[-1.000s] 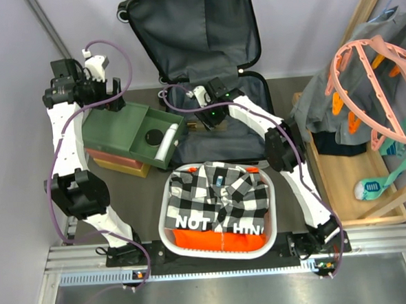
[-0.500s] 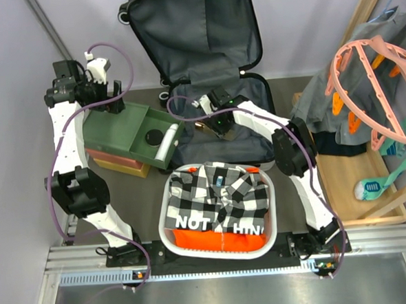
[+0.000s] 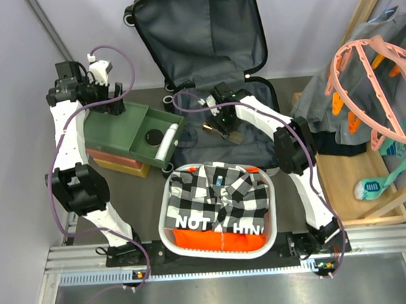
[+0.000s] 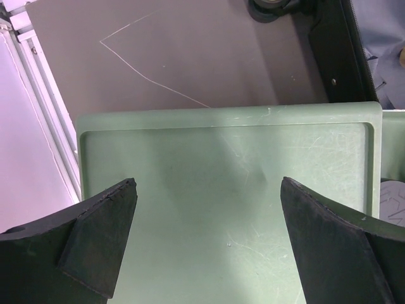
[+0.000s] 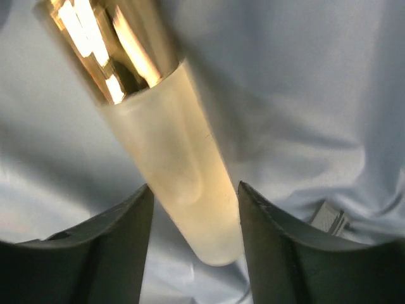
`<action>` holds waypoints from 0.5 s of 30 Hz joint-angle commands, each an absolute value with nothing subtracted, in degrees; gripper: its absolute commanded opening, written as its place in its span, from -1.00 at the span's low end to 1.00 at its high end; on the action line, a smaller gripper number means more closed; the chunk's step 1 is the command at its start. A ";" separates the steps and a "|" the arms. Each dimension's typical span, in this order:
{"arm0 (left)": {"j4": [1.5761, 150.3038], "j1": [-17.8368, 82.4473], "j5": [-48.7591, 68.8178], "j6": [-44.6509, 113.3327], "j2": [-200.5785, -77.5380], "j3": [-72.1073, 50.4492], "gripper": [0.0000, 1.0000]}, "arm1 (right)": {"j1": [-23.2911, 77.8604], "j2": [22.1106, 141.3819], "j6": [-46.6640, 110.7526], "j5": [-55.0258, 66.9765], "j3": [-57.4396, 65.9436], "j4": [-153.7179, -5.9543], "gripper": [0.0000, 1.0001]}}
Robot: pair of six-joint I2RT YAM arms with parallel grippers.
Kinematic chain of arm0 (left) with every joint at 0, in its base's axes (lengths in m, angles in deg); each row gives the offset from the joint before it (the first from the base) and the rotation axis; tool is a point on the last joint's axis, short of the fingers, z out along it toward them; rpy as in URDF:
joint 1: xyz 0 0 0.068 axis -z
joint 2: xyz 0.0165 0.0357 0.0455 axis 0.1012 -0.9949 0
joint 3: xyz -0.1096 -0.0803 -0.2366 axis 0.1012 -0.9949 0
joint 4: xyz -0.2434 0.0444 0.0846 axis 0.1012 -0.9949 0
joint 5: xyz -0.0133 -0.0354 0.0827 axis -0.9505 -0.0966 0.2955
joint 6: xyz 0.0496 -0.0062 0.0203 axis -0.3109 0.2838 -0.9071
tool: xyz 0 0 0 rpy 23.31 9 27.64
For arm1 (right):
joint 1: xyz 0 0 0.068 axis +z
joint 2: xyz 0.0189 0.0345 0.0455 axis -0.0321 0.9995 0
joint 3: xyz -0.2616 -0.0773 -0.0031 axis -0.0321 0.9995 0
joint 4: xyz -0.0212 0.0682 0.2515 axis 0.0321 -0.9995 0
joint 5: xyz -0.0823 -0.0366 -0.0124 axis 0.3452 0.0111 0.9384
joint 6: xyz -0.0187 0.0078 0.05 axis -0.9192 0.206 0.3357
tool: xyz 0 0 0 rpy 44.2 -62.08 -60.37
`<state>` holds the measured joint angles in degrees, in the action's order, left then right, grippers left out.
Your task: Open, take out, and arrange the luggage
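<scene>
Step in hand, as I judge it: taking one item out of the small hard-shell wheeled luggage with dark grey fabric lining [image 3: 196, 35], probably bound for the open green plastic box [image 3: 119, 126].

To do it well:
- Lift straight up before swinging left, so nothing snags the lining folds.
- Go slowly. The grip sits on the smooth round body, which could slip or roll.
- Hold the cap end level.

Positions:
- The luggage is at the far middle of the dark bench [image 3: 140, 197], lid propped upright, lower shell flat.
- The left pincer [image 3: 107, 99] is spread wide over the green box, well apart from the luggage and to its left.
- The right pincer [image 3: 219, 127] hangs over about the middle of the lower shell, close above the lining.
- The right pincer appears to pinch a frosted plastic tube with a shiny gold cap [image 5: 171, 152], one finger on each flank.
</scene>
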<state>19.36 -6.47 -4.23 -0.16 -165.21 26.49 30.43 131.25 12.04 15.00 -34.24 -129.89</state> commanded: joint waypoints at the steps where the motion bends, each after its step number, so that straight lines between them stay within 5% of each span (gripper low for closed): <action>1: 20.57 -6.32 -3.60 -1.23 -164.81 26.95 0.98 | 31.20 136.36 14.78 14.06 -42.36 -131.80 0.14; 8: 20.57 -6.32 -3.42 -1.32 -164.46 26.95 0.98 | 33.14 141.90 13.63 14.93 -41.58 -133.38 0.13; 12: 20.57 -6.24 -4.03 -0.88 -164.90 27.65 0.98 | 33.23 140.95 13.63 15.81 -41.67 -134.09 -0.70; 15: 20.57 -6.32 -4.56 -0.36 -165.34 28.62 0.98 | 33.23 138.32 13.36 16.25 -41.67 -133.47 -1.00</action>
<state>19.38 -6.47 -3.31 -0.77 -165.21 26.49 33.21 138.70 5.04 14.37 -42.11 -133.94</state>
